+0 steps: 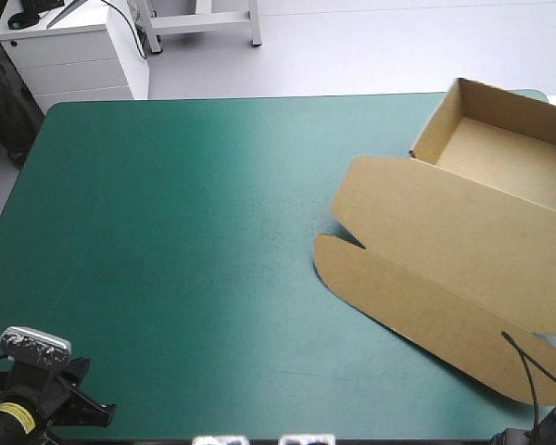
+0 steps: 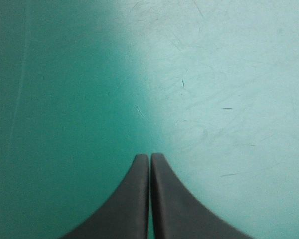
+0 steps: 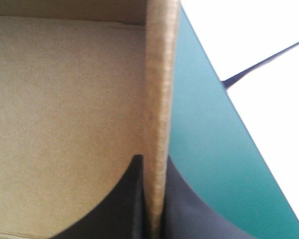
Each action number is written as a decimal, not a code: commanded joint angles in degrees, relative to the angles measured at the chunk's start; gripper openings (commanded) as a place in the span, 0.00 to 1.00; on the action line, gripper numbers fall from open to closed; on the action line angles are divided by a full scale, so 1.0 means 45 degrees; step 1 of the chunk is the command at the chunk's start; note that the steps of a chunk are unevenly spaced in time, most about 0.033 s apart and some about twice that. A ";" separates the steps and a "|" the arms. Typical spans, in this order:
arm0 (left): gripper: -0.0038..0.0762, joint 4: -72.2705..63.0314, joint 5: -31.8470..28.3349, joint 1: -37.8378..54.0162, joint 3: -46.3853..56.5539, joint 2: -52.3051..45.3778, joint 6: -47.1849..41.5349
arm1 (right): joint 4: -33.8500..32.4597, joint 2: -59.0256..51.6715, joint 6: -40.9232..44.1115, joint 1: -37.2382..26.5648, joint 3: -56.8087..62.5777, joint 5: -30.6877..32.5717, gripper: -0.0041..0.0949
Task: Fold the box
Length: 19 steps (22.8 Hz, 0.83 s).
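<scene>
At the counter's [image 1: 185,232] far right corner, in the high view, the brown box [image 1: 482,213] stands as an open tray [image 1: 440,125] with its walls up. Its lid [image 1: 426,297] lies flat on the teal-green cover and reaches toward the near edge.

In the left wrist view, my left end effector [image 2: 150,157] is pressed together, its black fingers meeting in one arch. It holds nothing and sits over bare cover.

In the right wrist view, my right end effector [image 3: 153,159] pinches one upright wall [image 3: 159,74] of the tray. One finger is inside above the tray's floor, and the other is outside above the cover, near the counter's edge.

I judge the walls raised and the step in hand to be moving the box by this wall. The next move likely calls for a square pinch so the board does not buckle, and a release that does not drag the tray off the edge.
</scene>
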 commanded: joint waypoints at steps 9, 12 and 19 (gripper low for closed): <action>0.04 0.0092 -0.0709 -0.0055 -0.0293 0.0155 -0.0127 | 0.0380 0.0067 0.0003 -0.2704 -0.0374 0.0020 0.03; 0.04 0.0092 -0.0731 -0.0055 -0.0293 0.0155 -0.0127 | 0.0879 0.0275 0.0003 -0.2704 -0.0374 0.0020 0.14; 0.04 0.0092 -0.0731 -0.0055 -0.0293 0.0155 -0.0127 | 0.1163 0.0269 -0.0385 -0.2704 -0.0374 0.0017 0.47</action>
